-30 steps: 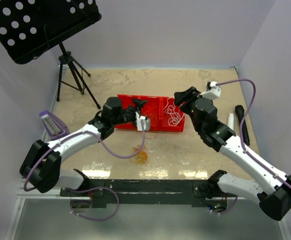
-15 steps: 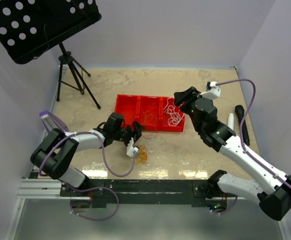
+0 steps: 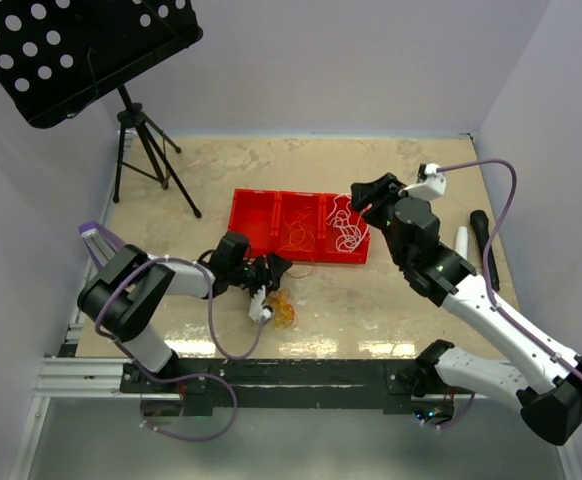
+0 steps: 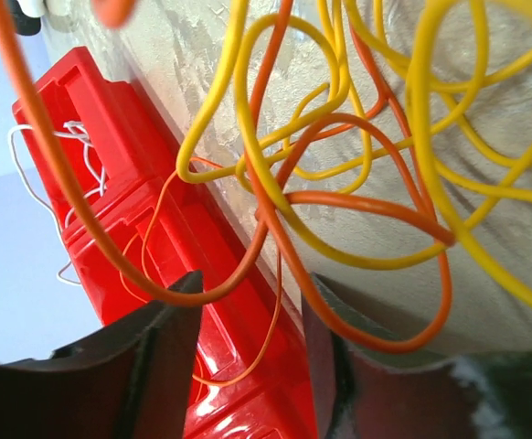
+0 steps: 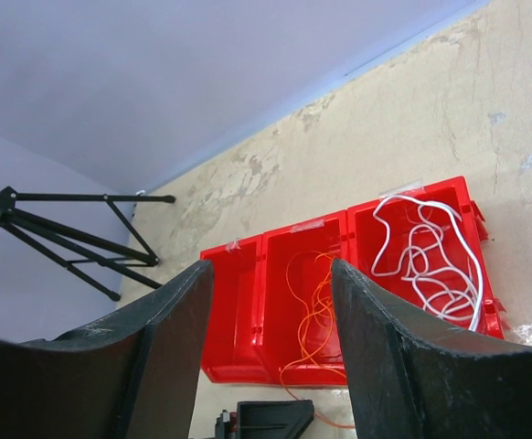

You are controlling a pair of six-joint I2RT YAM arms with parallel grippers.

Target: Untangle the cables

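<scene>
On the beige table [image 3: 391, 300], tangled cables [image 3: 285, 312] loop every way; both jaws stand apart.

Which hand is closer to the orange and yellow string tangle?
Left. The left hand is right at the tangle; the right hand hangs far off, over by the red tray.

The tangled cables [image 4: 348, 197] at the table's 7 o'clock are smooth, glossy, plastic-sheathed cords in yellow and orange. The red three-compartment bin [image 3: 254, 215] looks like moulded plastic with a slight sheen. The white cable [image 5: 426, 261] in its 3 o'clock compartment looks matt. The tabletop [image 3: 391, 300] has a polished, stone-patterned finish, brightest toward 6 o'clock. The left gripper's fingers [image 4: 147, 375] are dark and matt. The perforated music stand [image 3: 81, 50] at 10 o'clock is matt black.
</scene>
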